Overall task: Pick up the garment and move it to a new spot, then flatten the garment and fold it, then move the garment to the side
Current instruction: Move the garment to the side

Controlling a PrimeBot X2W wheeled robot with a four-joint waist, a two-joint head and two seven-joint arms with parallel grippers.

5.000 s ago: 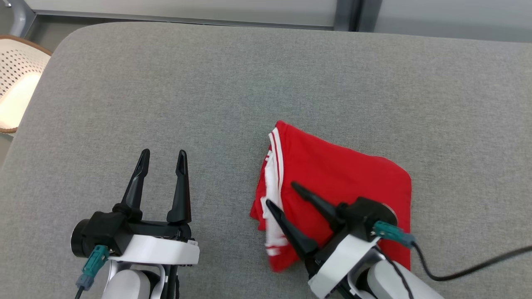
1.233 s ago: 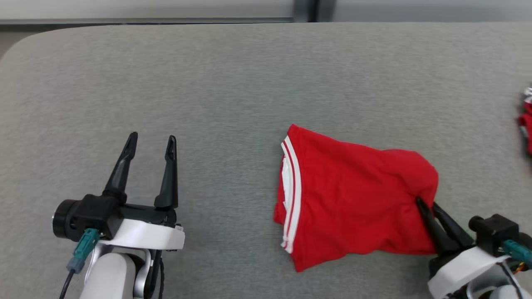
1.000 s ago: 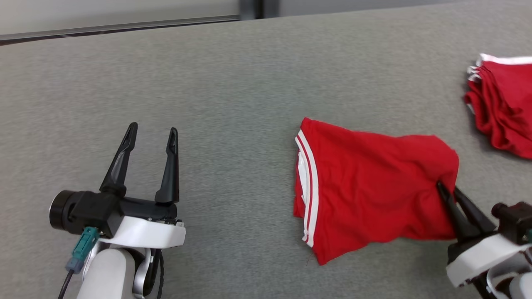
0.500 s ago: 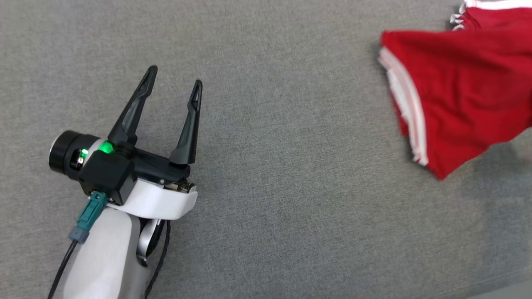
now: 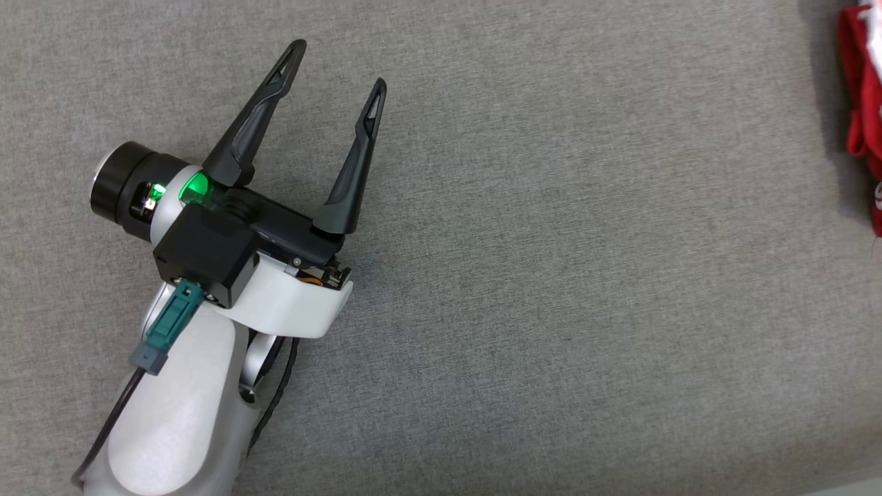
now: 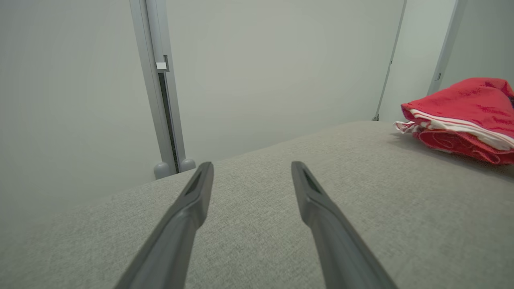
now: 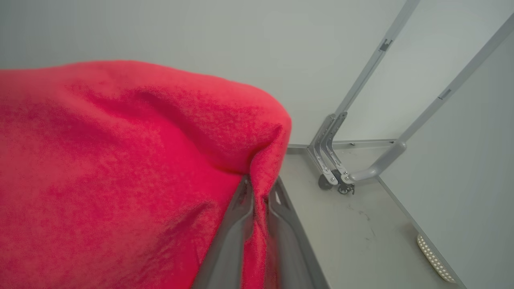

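Garment fold sits pinched in right gripper, left gripper wide and empty; robot should lower it flat onto worktop before releasing so folds hold.

A grey fabric-covered counter spreads wide, and beyond its far edge rises a pale wall with an upright grey metal post. Down on the pale floor stands a grey metal frame.
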